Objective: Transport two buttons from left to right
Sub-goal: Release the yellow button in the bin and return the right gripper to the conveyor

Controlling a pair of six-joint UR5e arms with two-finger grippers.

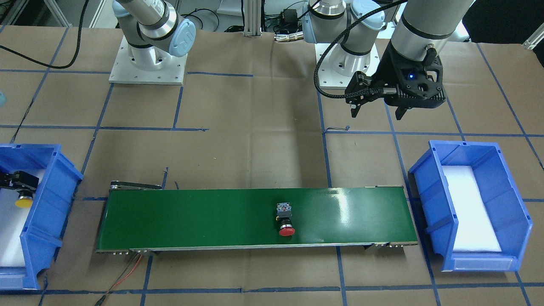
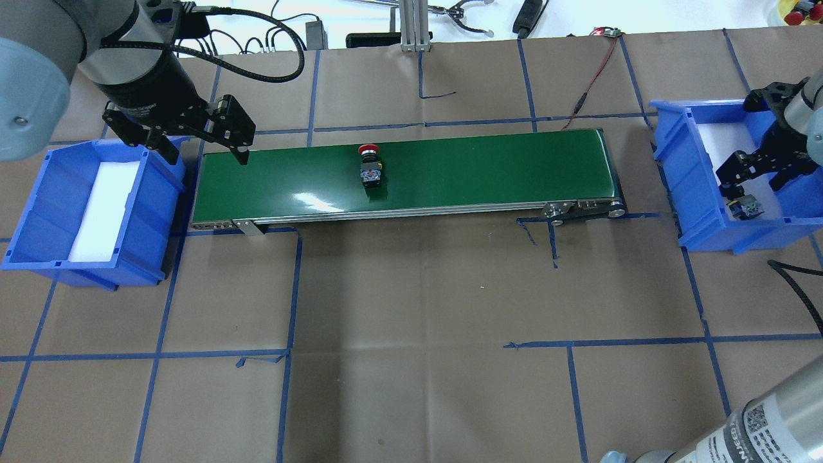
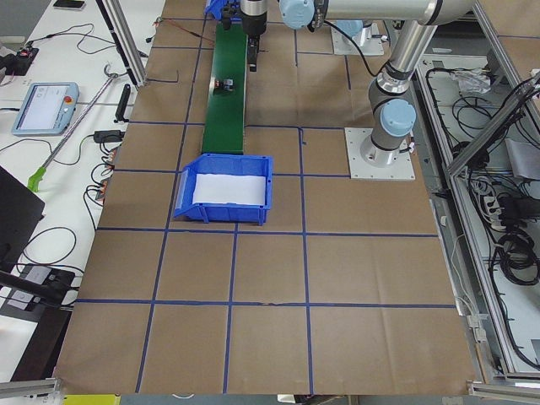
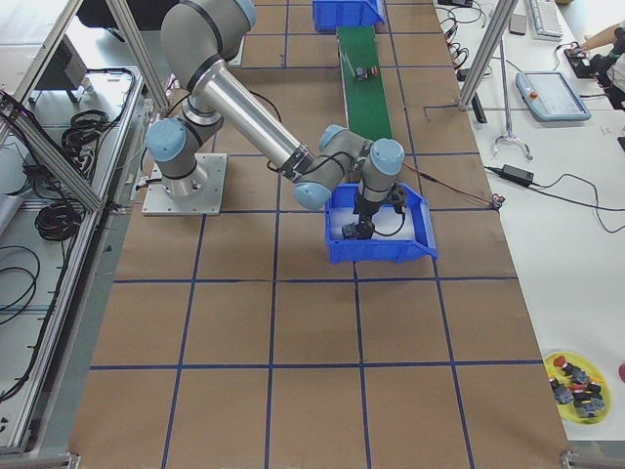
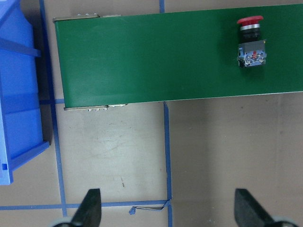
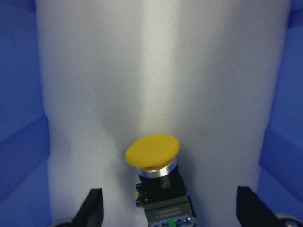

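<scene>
The red button lay on its side about midway along the green belt, its cap toward the edge farther from the robot and its grey-blue block toward the near edge. The left gripper hung above the table by the belt's left end, between the belt and the robot's base. Its jaws were spread wide and held nothing, and the wrist view showed brown paper and blue tape between its fingers. The left bin was lined with white foam. The right gripper was down inside the right bin. Its jaws were also wide open, one finger on either side of the yellow button and neither touching it. The yellow button lay on that bin's white foam, and its black body and block showed below the cap in the wrist view.
</scene>
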